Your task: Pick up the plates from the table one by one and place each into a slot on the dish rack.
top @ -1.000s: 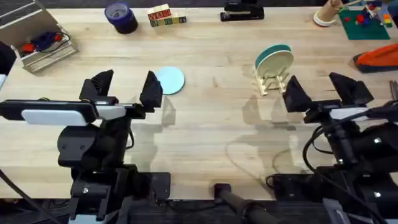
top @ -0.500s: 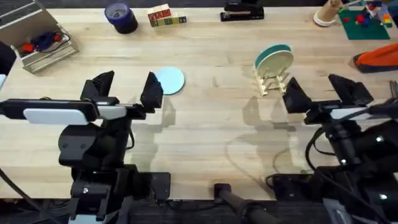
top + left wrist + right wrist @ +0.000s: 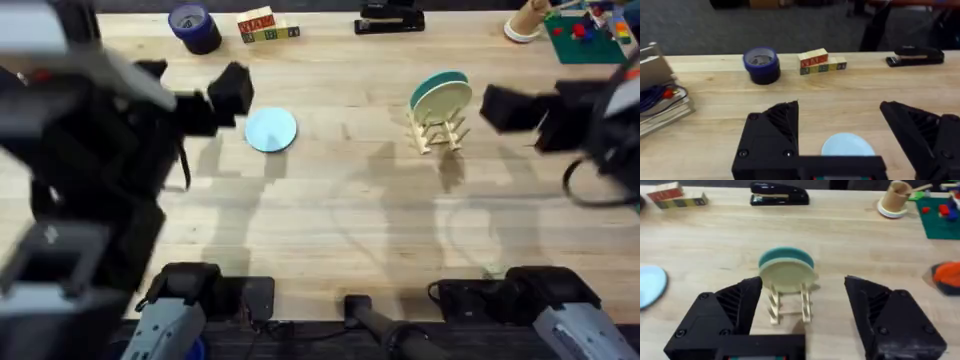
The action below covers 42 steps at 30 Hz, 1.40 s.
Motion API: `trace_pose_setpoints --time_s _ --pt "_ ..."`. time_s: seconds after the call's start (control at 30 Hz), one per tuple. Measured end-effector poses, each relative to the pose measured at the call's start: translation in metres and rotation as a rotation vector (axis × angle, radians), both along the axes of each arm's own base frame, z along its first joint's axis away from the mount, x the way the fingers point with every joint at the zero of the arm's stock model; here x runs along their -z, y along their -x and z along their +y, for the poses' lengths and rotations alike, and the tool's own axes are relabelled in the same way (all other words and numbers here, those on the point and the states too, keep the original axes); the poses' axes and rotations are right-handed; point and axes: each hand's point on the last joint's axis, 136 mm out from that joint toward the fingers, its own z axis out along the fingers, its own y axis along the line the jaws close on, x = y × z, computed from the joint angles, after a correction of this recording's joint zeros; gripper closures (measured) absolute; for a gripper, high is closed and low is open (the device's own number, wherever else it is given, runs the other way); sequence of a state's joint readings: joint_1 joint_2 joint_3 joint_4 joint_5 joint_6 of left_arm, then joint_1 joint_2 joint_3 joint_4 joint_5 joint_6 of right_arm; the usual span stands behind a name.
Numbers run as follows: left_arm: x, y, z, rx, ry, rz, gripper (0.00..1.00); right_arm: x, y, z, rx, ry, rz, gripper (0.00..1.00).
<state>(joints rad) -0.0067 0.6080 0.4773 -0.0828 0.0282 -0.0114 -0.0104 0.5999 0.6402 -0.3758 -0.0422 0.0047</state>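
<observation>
Light blue, the last plate [image 3: 271,129] lies flat on the table [image 3: 330,220] at upper left of centre, while cream and teal plates stand in the dish rack [image 3: 438,132]; the left gripper [image 3: 840,137], jaws apart, should descend squarely over its rim.

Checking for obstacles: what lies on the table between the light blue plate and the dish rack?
Nothing: overhead, bare table planks run from the light blue plate to the dish rack.
</observation>
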Motion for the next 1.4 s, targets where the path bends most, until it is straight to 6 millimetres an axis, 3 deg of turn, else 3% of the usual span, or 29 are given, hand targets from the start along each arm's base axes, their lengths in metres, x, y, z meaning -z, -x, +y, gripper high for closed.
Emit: trace_pose_setpoints --time_s 0.13,0.23,0.37,0.5,0.7,0.87,1.33,1.4 --pt "-0.009 -0.024 -0.01 0.052 0.028 0.111 0.008 -0.028 -0.024 0.007 -0.037 -0.019 0.051 0.006" --pt "-0.006 -0.036 -0.016 0.074 0.073 0.251 0.008 -0.037 -0.037 0.013 -0.068 -0.037 0.12 0.007" --pt "-0.011 -0.047 -0.026 0.109 0.118 0.403 0.007 -0.04 -0.048 0.018 -0.094 -0.06 0.228 0.007" --pt "-0.029 -0.053 -0.035 0.148 0.155 0.516 0.007 -0.041 -0.053 0.02 -0.104 -0.072 0.303 0.006" --pt "-0.045 -0.063 -0.041 0.176 0.177 0.559 0.008 -0.042 -0.056 0.022 -0.112 -0.077 0.307 0.006" --pt "-0.032 -0.061 -0.046 0.2 0.201 0.619 0.007 -0.042 -0.056 0.022 -0.113 -0.078 0.308 0.008" --pt "-0.026 -0.054 -0.049 0.21 0.214 0.657 0.005 -0.042 -0.056 0.022 -0.114 -0.079 0.311 0.007" --pt "-0.025 -0.054 -0.047 0.2 0.212 0.662 0.073 -0.042 -0.055 0.022 -0.115 -0.079 0.311 0.007"
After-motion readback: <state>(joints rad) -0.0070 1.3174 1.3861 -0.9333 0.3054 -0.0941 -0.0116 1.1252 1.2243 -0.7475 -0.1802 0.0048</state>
